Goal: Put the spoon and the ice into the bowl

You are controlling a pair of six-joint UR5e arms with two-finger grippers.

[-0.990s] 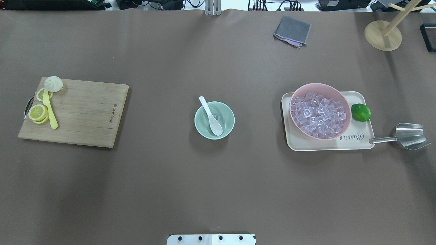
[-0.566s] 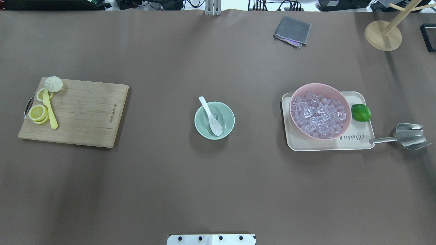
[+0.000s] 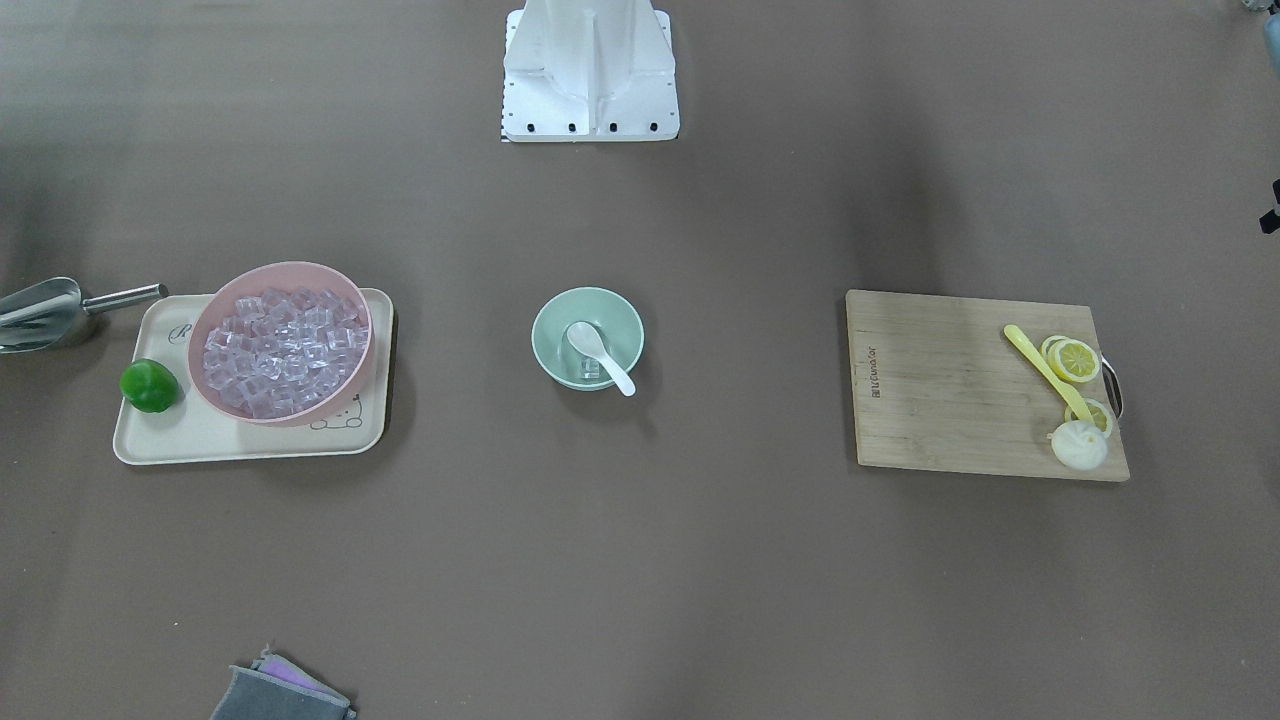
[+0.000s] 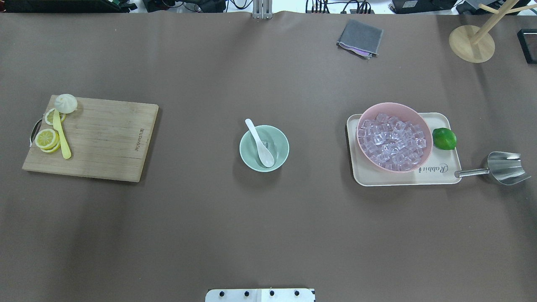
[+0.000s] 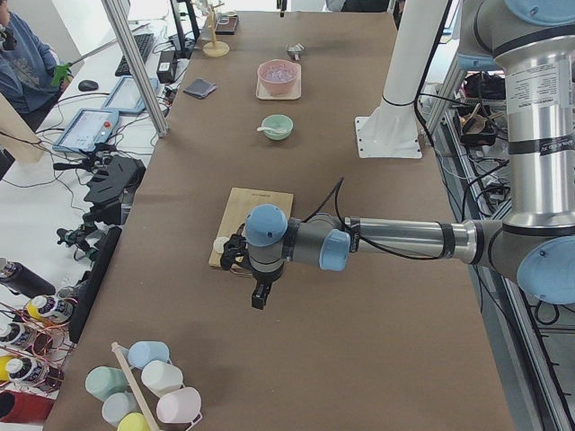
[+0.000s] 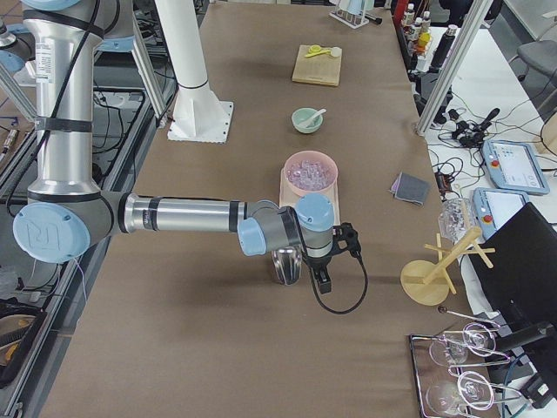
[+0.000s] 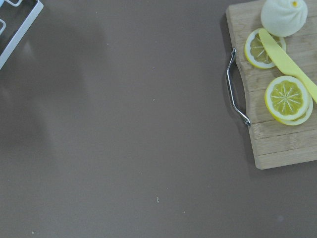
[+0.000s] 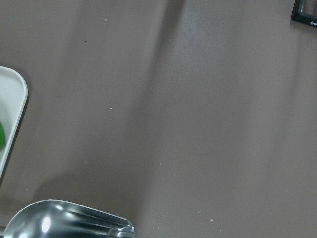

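The white spoon (image 4: pixel 260 143) lies in the mint-green bowl (image 4: pixel 283 144) at the table's middle, with its handle resting over the far-left rim. One clear ice cube (image 3: pixel 590 370) sits in the bowl under the spoon (image 3: pixel 598 358). Many more ice cubes (image 4: pixel 393 142) fill a pink bowl (image 4: pixel 426 126) on the right. My left gripper (image 5: pixel 260 296) shows only in the exterior left view, hanging beside the cutting board's end; it is open. My right gripper (image 6: pixel 324 280) shows only in the exterior right view, next to the metal scoop; it is open.
The pink bowl and a lime (image 4: pixel 444 139) sit on a cream tray (image 4: pixel 440 174). A metal scoop (image 4: pixel 505 167) lies right of it. A cutting board (image 4: pixel 105 138) with lemon slices and a yellow utensil (image 4: pixel 61 136) is at the left. A grey cloth (image 4: pixel 360 38) and a wooden stand (image 4: pixel 472 43) are at the back.
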